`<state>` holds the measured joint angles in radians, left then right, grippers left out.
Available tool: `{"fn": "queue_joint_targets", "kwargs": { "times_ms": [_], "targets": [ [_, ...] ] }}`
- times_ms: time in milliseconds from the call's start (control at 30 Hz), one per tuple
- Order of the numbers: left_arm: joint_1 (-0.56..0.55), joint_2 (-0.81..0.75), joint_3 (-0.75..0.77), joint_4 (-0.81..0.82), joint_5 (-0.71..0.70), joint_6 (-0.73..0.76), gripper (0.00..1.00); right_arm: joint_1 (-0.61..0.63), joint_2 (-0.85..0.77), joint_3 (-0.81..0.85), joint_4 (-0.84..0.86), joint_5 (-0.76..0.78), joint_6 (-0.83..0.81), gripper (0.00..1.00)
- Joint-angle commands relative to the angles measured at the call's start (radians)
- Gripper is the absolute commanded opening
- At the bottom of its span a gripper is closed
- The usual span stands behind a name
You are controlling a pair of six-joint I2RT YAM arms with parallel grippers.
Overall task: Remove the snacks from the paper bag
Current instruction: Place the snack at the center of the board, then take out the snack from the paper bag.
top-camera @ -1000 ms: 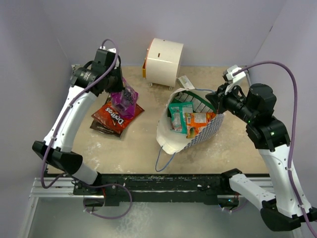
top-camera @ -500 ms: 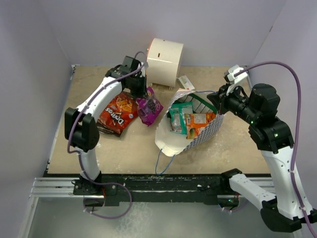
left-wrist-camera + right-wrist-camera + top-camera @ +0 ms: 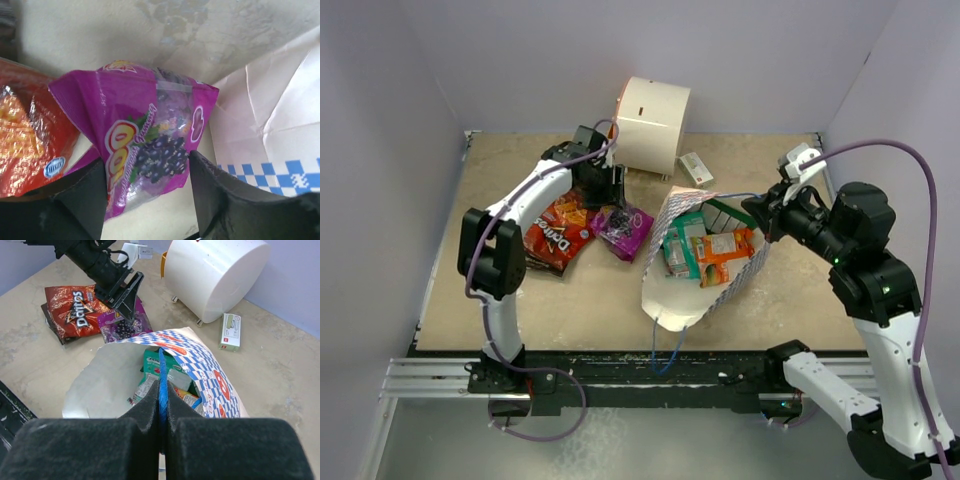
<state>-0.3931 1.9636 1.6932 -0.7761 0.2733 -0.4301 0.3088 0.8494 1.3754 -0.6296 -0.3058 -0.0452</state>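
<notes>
The paper bag [image 3: 715, 285] lies tilted with its mouth open, and my right gripper [image 3: 162, 405] is shut on its blue string handle [image 3: 161, 375]. A teal packet [image 3: 680, 242] and an orange one [image 3: 725, 250] show inside, among other snacks. A purple packet [image 3: 145, 135] lies on the table between the bag and the red chips bag [image 3: 555, 232], overlapping the chips bag's edge. My left gripper [image 3: 147, 200] hovers just over the purple packet, open, with its fingers [image 3: 215, 195] on either side of the packet's lower end.
A white cylindrical appliance [image 3: 653, 122] stands at the back of the table. A small white box [image 3: 695, 167] lies beside it, behind the bag. Purple walls close in the table on the left, the back and the right.
My left arm swung right with the purple packet, lowered it beside the chips bag and opened. The right gripper, still shut on the handle, shifted slightly and the bag moved with it.
</notes>
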Motion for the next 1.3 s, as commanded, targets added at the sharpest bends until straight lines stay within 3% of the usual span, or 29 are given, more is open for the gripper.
{"fn": "queue_joint_targets", "kwargs": {
  "times_ms": [0, 167, 300, 500, 633, 900, 1033, 1267],
  "targets": [
    [0.001, -0.13, 0.033, -0.034, -0.099, 0.015, 0.7, 0.002, -0.005, -0.009, 0.083, -0.01, -0.006, 0.0],
    [-0.013, -0.316, -0.057, -0.04, -0.097, -0.006, 0.79, 0.003, 0.01, -0.015, 0.097, -0.017, -0.006, 0.0],
    [-0.089, -0.447, -0.136, -0.043, -0.11, -0.038, 0.83, 0.003, 0.026, -0.012, 0.107, -0.026, -0.006, 0.0],
    [-0.301, -0.621, -0.213, 0.021, -0.189, -0.171, 0.83, 0.003, 0.06, 0.01, 0.107, -0.048, 0.013, 0.0],
    [-0.446, -0.699, -0.242, 0.062, -0.34, -0.235, 0.83, 0.003, 0.065, 0.011, 0.105, -0.054, 0.023, 0.0],
    [-0.808, -0.678, -0.215, 0.1, -0.657, -0.233, 0.82, 0.003, 0.06, 0.003, 0.105, -0.055, 0.044, 0.0],
    [-0.88, -0.596, -0.208, 0.168, -0.673, -0.157, 0.65, 0.002, 0.063, 0.003, 0.111, -0.062, 0.055, 0.0],
    [-0.891, -0.447, -0.211, 0.236, -0.706, -0.1, 0.45, 0.003, 0.062, 0.008, 0.098, -0.069, 0.065, 0.0]
  ]
}}
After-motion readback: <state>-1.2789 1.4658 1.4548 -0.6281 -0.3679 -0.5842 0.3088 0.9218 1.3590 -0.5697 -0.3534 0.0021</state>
